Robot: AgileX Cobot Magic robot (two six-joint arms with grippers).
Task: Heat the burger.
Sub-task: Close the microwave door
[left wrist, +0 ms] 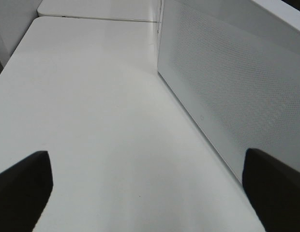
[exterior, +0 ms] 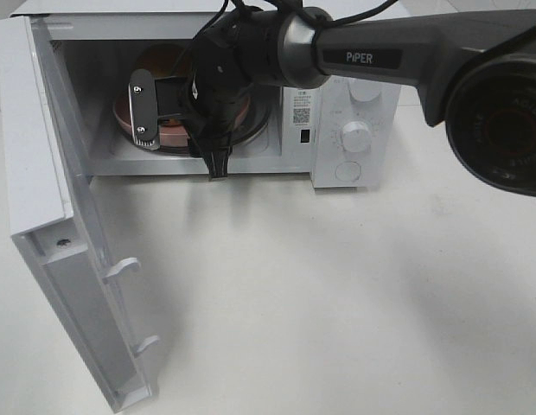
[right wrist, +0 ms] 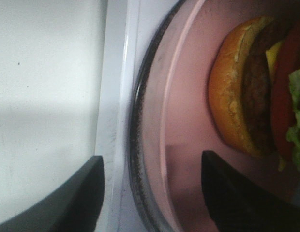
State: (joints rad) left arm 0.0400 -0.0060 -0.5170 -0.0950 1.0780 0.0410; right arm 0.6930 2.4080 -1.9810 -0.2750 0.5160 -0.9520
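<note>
Straddling plate point(right wrist: 186, 101) rim, gripper point(right wrist: 152, 193) parted.

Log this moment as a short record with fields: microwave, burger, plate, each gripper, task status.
microwave: on the table, door swung wide open
burger: inside the microwave, on the plate
plate: pink, sitting on the glass turntable
right gripper: open at the microwave's mouth, one finger on each side of the plate's rim, holding nothing
left gripper: open, empty, over the table
task status: burger in place; door not yet shut
</note>
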